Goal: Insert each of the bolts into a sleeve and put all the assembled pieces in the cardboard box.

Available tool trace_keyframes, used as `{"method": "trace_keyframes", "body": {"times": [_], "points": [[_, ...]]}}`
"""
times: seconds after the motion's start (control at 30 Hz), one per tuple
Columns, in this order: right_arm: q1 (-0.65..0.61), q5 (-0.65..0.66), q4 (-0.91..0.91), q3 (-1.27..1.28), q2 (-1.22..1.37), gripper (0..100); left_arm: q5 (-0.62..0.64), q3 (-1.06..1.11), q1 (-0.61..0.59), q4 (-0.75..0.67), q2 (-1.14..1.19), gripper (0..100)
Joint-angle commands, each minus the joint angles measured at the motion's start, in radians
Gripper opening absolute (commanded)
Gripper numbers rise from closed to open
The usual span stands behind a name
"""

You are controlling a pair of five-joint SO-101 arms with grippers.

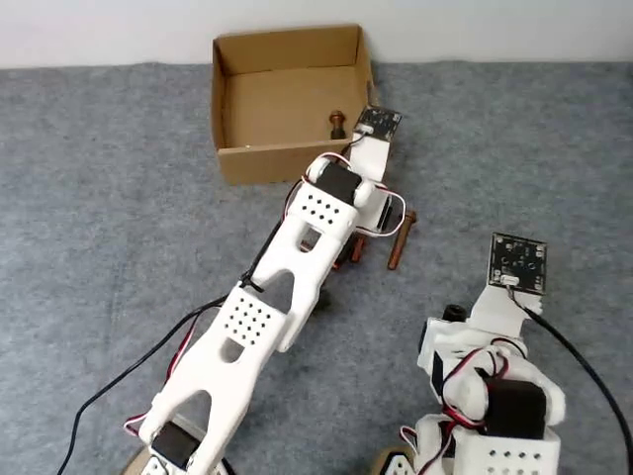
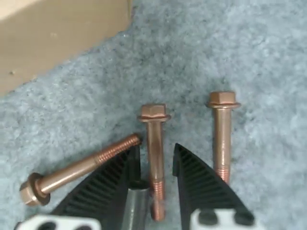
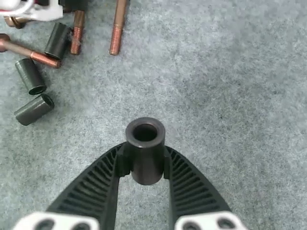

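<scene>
Four copper bolts lie on the grey carpet: a middle bolt (image 2: 154, 143), a right-hand bolt (image 2: 222, 134) and two slanted bolts (image 2: 81, 167). My left gripper (image 2: 156, 147) is open and low over the carpet, one finger on each side of the middle bolt's threaded end, by the front of the cardboard box (image 1: 287, 99). A grey sleeve (image 2: 136, 203) lies close against one finger. My right gripper (image 3: 145, 151) is shut on a dark sleeve (image 3: 145, 143) held upright with its bore showing, near the table's front right (image 1: 455, 314). One bolt (image 1: 337, 125) stands inside the box.
Three loose dark sleeves (image 3: 57, 40), (image 3: 29, 75), (image 3: 33, 109) lie beside the bolts, away from my right gripper. The left arm (image 1: 297, 257) stretches diagonally across the middle of the table. Bare carpet (image 1: 534, 148) spreads to the right of the box.
</scene>
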Motion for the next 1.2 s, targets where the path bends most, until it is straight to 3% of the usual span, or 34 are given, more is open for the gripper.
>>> {"method": "trace_keyframes", "body": {"times": [0.0, 0.2, 0.43, 0.8, 0.97, 1.17], "points": [[-0.01, 0.012, -0.022, -0.008, -0.007, 0.8, -0.009, -0.035, 0.002, -0.02, -0.015, 13], [-0.007, 0.011, -0.022, -0.008, -0.007, 0.8, -0.011, 0.033, 0.002, -0.071, -0.023, 13], [-0.004, 0.009, -0.022, -0.008, -0.007, 0.8, -0.083, 0.038, 0.012, -0.064, -0.017, 13], [-0.004, 0.009, -0.022, -0.008, -0.007, 0.8, -0.084, 0.059, 0.012, -0.041, -0.017, 12], [-0.004, 0.009, -0.022, -0.008, -0.007, 0.8, -0.12, 0.061, 0.012, 0.003, -0.015, 1], [-0.005, 0.009, -0.022, -0.008, -0.007, 0.8, -0.12, 0.076, 0.014, 0.0, -0.017, 0]]}}
